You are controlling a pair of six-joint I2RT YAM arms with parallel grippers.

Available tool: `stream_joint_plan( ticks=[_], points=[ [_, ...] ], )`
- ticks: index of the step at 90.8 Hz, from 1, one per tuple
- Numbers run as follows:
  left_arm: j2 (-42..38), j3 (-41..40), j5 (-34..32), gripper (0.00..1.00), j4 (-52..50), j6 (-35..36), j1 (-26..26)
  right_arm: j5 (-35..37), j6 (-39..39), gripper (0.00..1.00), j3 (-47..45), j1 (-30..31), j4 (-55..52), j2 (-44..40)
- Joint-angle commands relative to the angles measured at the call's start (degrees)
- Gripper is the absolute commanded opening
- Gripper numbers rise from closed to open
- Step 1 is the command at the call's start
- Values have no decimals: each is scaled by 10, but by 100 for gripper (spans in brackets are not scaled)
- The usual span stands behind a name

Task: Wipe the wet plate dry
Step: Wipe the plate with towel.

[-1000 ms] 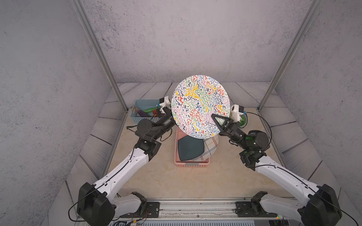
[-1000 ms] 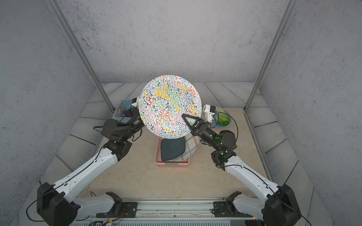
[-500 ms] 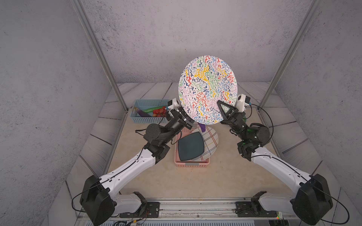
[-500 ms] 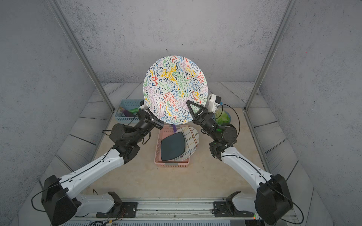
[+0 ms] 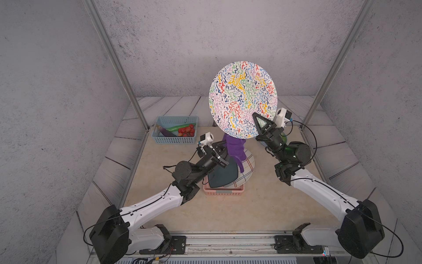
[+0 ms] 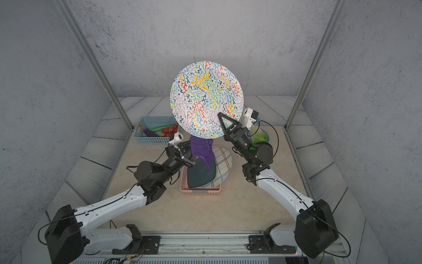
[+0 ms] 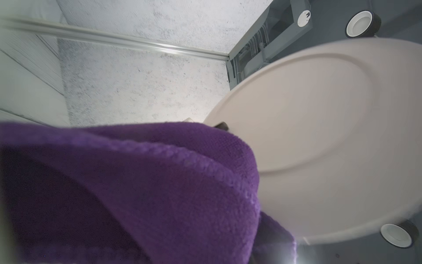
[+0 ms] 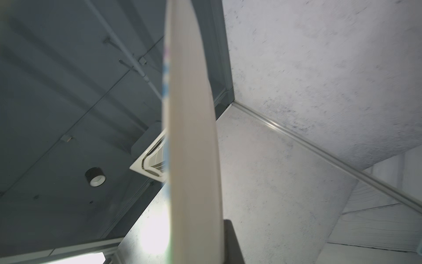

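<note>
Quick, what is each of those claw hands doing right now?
Left gripper: shut on the purple cloth.
Right gripper: shut on the colourful plate.

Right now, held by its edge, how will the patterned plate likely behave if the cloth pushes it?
Probably stiff: the patterned plate reads as a rigid flat disc. Pinched only at its lower rim by the right gripper, it may pivot or slip under a push from the purple cloth far from that grip. Its smooth back suggests slipperiness.
</note>
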Motion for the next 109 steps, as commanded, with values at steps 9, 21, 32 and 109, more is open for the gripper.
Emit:
stream_joint_plan(
  ticks=[9, 21, 32, 109],
  points=[
    [-221, 113, -87, 0, -529, 395, 31, -41, -132, 0, 18, 12, -220, -57],
    [-192, 179, -193, 0, -683, 576, 16, -41, -234, 0, 71, 54, -339, -60],
    [-110, 255, -209, 0, -777, 645, 15, -42, -272, 0, 96, 82, -364, -54],
    [-72, 276, -213, 0, -894, 692, 115, -79, -278, 0, 93, 147, -349, -90]
  ],
)
